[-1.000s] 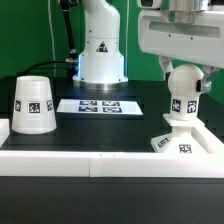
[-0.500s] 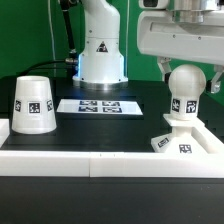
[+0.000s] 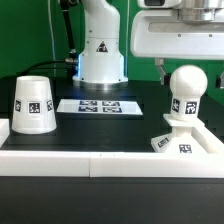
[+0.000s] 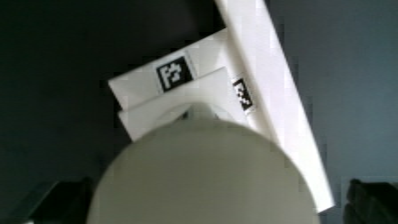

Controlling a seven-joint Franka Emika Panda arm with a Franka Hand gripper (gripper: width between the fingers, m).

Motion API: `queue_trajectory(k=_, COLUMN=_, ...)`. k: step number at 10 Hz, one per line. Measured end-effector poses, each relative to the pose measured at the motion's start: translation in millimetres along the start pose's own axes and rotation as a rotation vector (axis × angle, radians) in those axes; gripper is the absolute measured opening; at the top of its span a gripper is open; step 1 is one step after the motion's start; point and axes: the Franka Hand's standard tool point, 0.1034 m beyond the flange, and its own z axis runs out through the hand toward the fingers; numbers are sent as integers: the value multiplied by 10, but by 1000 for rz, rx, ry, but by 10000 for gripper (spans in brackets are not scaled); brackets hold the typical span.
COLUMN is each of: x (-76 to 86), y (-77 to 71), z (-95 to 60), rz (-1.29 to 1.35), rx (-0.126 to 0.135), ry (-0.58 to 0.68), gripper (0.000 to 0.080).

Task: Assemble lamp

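The white round-headed bulb stands upright on the flat angular base at the exterior view's right. My gripper hangs just above the bulb's head, jaws open, with a finger on either side and gaps between. In the wrist view the bulb's head fills the space between the dark fingers of the gripper, and the tagged base lies beyond it. The large tapered shade stands alone at the exterior view's left.
The marker board lies flat in the middle behind the parts. The white robot pedestal stands at the back. A raised white wall borders the table's front and the side by the base.
My gripper has opened wider. The bulb stays upright on the base.
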Motion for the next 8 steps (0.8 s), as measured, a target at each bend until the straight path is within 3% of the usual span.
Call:
queue_trajectory(k=4, x=74, y=31, z=-32, rz=-585, rx=-4, ry=39, gripper=699)
queue_trajectory(k=8, x=84, y=64, z=-17, rz=-814, rx=-15, ry=36, gripper=699)
